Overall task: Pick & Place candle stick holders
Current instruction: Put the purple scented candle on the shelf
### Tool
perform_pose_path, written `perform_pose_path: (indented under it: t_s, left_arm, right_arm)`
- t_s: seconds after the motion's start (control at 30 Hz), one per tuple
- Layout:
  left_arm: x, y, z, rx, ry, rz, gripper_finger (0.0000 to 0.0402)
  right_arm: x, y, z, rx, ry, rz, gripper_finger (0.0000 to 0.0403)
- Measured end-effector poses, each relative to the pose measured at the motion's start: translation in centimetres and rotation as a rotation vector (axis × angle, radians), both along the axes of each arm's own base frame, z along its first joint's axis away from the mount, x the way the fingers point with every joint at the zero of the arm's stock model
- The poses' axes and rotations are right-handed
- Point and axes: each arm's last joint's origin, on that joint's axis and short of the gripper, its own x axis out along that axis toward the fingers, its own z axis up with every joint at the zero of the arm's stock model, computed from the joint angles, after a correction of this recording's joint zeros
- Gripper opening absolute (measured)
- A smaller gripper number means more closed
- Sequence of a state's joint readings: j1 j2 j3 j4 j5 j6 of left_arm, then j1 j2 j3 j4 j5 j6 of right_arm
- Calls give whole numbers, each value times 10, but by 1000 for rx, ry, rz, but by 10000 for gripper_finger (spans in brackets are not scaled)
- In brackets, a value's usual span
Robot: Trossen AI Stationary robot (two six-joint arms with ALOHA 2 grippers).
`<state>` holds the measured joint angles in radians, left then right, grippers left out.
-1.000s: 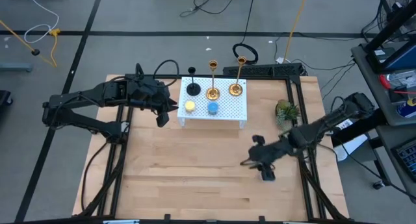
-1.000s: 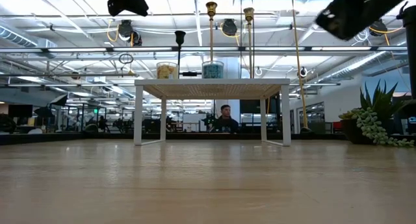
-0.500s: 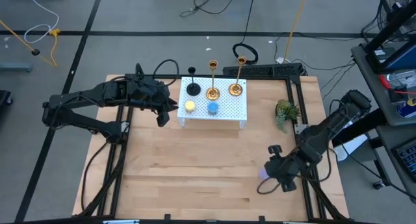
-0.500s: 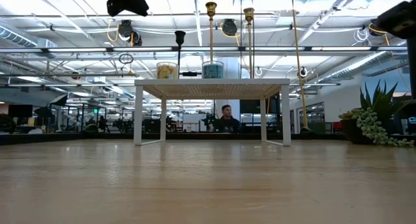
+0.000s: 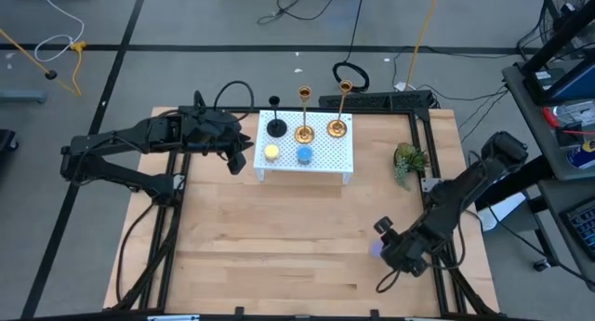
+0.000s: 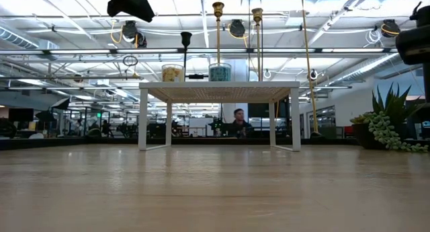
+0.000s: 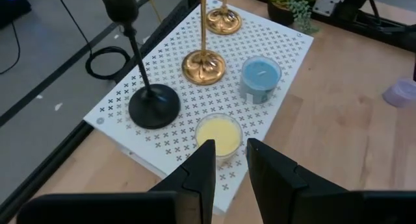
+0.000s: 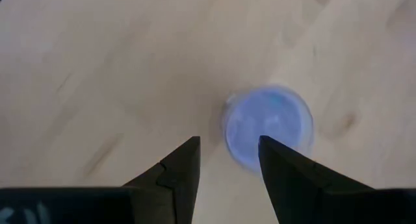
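Near the right edge of the wooden surface, toward its front, my right pincer hangs low over the lavender candle holder, a small round piece sitting on the bare wood just beyond my fingertips; my fingers stand a narrow gap apart, holding nothing, and the piece lies ahead of them and a little to one side, not between them. At the back edge of the surface, around its middle, stands the white perforated stand, and the other holders sit on top of it: the black candle stick holder at the stand's back left corner, the two brass candle stick holders side by side along the stand's back edge to its right, the yellow candle holder and the blue candle holder next to each other along the stand's front edge. My left pincer hovers above the surface just beside the stand's left end, fingers slightly parted and empty, with the yellow piece straight ahead of them in the left wrist view. By the right edge of the surface, near the back, sits a small green plant. Beyond the surface, in the low view, a person shows far off under the stand.
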<state>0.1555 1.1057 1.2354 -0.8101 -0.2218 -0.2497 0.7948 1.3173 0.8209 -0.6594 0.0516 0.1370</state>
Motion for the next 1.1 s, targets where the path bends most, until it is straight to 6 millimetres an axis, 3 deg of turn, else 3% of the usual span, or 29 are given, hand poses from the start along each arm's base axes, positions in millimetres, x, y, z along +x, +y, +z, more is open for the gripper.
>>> perform_pose_path:
  t_s: [0.4,0.67,0.93,1.1]
  left_arm:
    - [0,0,0,-18,-8,13,95]
    - [0,0,0,-18,-8,13,95]
    - [0,0,0,-20,-9,14,95]
    - [0,0,0,-20,-8,13,95]
  right_arm:
    - [-2,-3,-11,-94,-36,190,143]
    - [-5,-7,-21,-102,-26,187,97]
    - [-3,-4,-20,-69,-55,183,10]
    - [0,-3,-19,-36,-69,117,10]
